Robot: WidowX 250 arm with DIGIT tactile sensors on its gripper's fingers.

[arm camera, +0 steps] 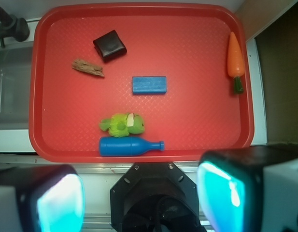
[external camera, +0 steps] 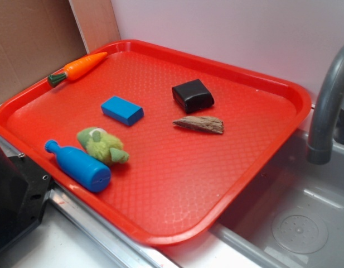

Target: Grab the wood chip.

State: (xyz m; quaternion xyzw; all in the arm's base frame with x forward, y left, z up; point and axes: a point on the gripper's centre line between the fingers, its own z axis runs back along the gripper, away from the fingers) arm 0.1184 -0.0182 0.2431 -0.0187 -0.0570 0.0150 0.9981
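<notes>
We see the wood chip (external camera: 200, 124) lying flat on the red tray (external camera: 177, 184), on the side of the tray nearest the sink (external camera: 294, 223) and faucet (external camera: 328, 106), its pointed end aimed toward the tray's middle. The black block (external camera: 193, 95) sits just beside it, near but not touching, so we judge a grasp needs care on that side. Flat and thin as it lies, the chip probably calls for a straight-down pinch across its narrow width. From the wrist view the fingers (arm camera: 141, 198) are spread wide apart, nothing between them, hanging back over the bench edge outside the tray rim, well apart from the chip (arm camera: 88, 67). So the reach is not yet started, we judge. Other stuff on the tray: a blue block (external camera: 122, 110) near the middle, a green plush toy (external camera: 101, 144) touching or almost touching a blue bottle (external camera: 78, 166) at the rim closest to the arm, and a toy carrot (external camera: 78, 68) at the far rim, well apart from everything. The plush and bottle lie between the fingers and the chip in the wrist view (arm camera: 122, 124), so we guess a low path could clip them; going over them looks safer. The tray around the chip's pointed end is bare but for the black block close by.
</notes>
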